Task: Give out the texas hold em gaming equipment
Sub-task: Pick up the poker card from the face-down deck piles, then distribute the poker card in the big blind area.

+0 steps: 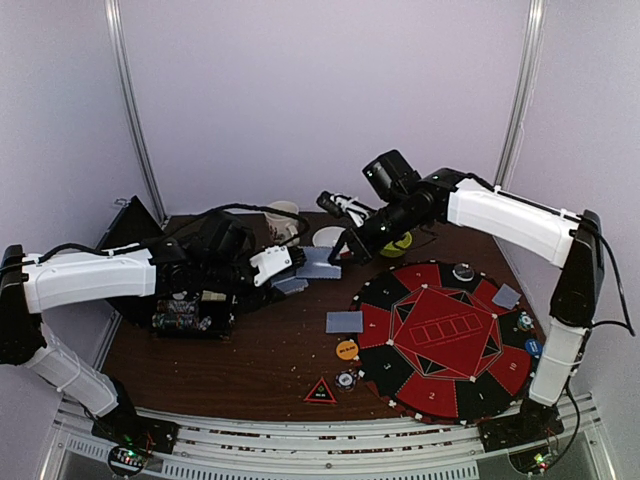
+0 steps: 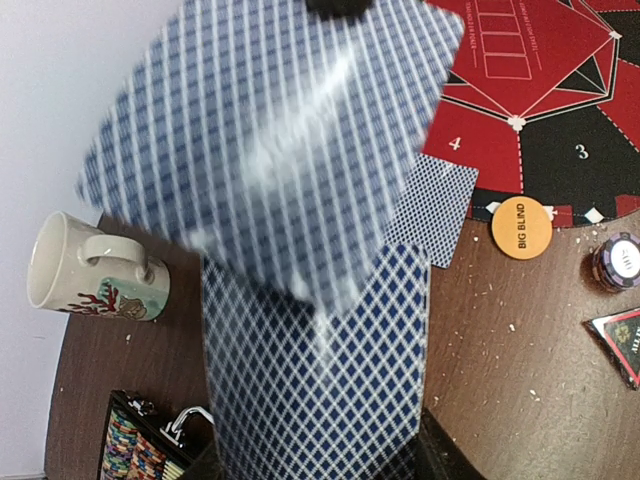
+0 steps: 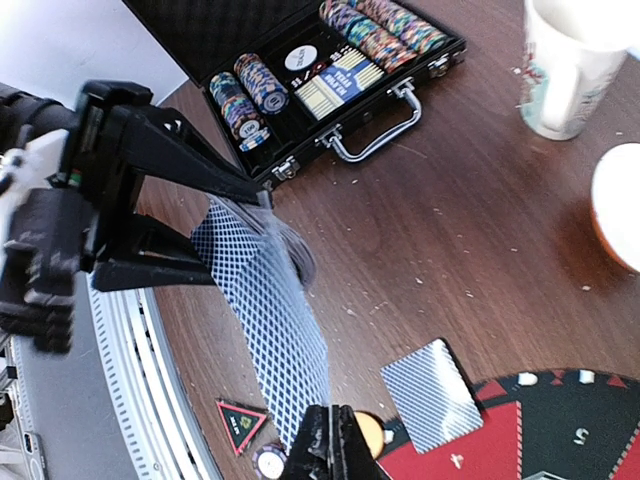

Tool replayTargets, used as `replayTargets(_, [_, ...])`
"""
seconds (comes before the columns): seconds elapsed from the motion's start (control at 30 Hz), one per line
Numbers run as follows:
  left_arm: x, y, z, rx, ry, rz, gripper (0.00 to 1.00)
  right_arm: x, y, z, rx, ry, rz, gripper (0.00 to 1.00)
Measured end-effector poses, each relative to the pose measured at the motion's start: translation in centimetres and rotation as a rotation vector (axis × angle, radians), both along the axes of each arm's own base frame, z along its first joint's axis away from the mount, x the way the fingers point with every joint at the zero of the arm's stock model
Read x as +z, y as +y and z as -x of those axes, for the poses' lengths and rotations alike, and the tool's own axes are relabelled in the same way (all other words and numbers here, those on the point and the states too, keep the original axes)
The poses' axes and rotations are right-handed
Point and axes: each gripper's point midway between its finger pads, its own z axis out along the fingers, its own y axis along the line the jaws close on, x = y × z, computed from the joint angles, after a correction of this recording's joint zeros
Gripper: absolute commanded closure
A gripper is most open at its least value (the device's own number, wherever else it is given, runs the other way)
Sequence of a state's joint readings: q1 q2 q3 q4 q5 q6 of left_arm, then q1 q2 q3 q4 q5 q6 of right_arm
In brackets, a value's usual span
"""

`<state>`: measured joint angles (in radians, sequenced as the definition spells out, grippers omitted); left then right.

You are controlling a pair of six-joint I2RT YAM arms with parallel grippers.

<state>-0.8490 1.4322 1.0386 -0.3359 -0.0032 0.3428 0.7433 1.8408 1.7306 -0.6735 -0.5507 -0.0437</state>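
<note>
My left gripper (image 2: 320, 462) is shut on a deck of blue-grey-backed playing cards (image 2: 320, 380), held above the table left of centre (image 1: 290, 284). My right gripper (image 3: 336, 445) is shut on the edge of the top card (image 3: 272, 320), which shows blurred and fanned off the deck (image 2: 270, 150). One card (image 1: 344, 322) lies face down at the mat's left edge and another (image 1: 506, 296) on the mat's right side. The orange disc (image 1: 347, 349), a small chip (image 1: 346, 379) and the red-edged black triangle (image 1: 320, 392) lie near the front.
The red and black round mat (image 1: 440, 340) fills the right half, with a black-and-white disc (image 1: 463, 271), a blue disc (image 1: 533, 347) and a chip (image 1: 524, 322) on it. An open chip case (image 1: 190, 310) stands left. A cream mug (image 1: 283, 220), white bowl (image 1: 328, 237) and green bowl (image 1: 397, 244) stand behind.
</note>
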Motion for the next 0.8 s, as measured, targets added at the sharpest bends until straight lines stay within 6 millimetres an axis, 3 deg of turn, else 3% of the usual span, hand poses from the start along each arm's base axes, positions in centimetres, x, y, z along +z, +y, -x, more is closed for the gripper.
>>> replayTargets(0.3, [0.0,0.0,0.0,-0.001,0.001,0.001,0.55,6.0,-7.0,-2.9,-0.122,-0.081,-0.073,1.0])
replayTargets(0.4, [0.0,0.0,0.0,-0.002,0.001,0.001,0.55,5.5,-8.3,-3.1,-0.155,-0.082,-0.06,1.0])
replayTargets(0.5, [0.0,0.0,0.0,-0.002,0.001,0.001,0.55,2.0,-7.9,-2.9,-0.145,-0.002,-0.027,1.0])
replayTargets(0.53, [0.0,0.0,0.0,-0.002,0.001,0.001,0.55,0.1,-7.6,-2.8,-0.145,0.041,-0.008,1.0])
replayTargets(0.57, [0.0,0.0,0.0,-0.002,0.002,0.001,0.55,-3.0,-7.2,-2.8,-0.143,0.109,0.029,1.0])
replayTargets(0.6, [0.0,0.0,0.0,-0.002,0.001,0.001,0.55,-3.8,-7.1,-2.8,-0.141,0.126,0.039,1.0])
replayTargets(0.7, [0.0,0.0,0.0,-0.002,0.001,0.001,0.55,-9.0,-6.2,-2.5,-0.123,0.233,0.106,1.0])
replayTargets(0.8, [0.0,0.0,0.0,-0.002,0.001,0.001,0.55,-12.4,-5.5,-1.9,-0.097,0.307,0.142,1.0])
